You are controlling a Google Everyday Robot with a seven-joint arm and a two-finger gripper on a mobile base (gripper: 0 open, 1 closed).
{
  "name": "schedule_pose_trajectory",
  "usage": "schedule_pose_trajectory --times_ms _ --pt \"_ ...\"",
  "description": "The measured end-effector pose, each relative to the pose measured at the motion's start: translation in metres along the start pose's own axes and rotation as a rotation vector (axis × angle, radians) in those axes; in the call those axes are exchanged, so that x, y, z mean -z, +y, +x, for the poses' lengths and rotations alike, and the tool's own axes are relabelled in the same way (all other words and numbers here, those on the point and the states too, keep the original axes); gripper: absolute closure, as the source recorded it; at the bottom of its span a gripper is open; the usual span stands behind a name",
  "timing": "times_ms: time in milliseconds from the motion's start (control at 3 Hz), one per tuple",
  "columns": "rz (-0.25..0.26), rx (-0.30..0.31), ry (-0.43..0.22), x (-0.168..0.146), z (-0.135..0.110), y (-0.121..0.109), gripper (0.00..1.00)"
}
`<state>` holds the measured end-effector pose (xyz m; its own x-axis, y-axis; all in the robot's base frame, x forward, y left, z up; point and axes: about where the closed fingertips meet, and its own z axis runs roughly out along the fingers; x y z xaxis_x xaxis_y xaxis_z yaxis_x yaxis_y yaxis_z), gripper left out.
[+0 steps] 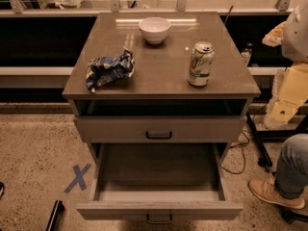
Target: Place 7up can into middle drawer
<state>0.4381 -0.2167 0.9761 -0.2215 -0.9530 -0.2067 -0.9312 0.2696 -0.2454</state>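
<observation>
The gripper is at the right edge of the camera view, just off the right side of the cabinet top; it is open and holding nothing, and the can is to its left. The 7up can (200,64) stands upright on the right part of the cabinet top (159,83), near the front edge, with its silver top and pull tab facing up and nothing touching it. Well apart to its left, a crumpled blue-and-white snack bag (109,70) lies near the left front corner, and a white bowl (154,30) sits toward the back at the centre. Below the top is a dark gap, then a grey drawer front (202,129) with a dark loop handle. Beneath that, the middle drawer (159,174) is pulled far out, its tray bare. A blue tape cross (78,178) marks the floor at left; a jeans-clad leg (294,165) and tan shoe (274,193) show at right.
</observation>
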Motion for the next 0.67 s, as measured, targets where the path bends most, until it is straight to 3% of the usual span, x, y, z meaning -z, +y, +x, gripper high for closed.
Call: schedule_pose_trajectory --times_ms 333,667 --pt "0.006 0.001 -0.008 -0.001 -0.001 -0.002 0.00" --pt "0.075 0.013 -0.105 -0.006 -0.014 -0.025 0.00"
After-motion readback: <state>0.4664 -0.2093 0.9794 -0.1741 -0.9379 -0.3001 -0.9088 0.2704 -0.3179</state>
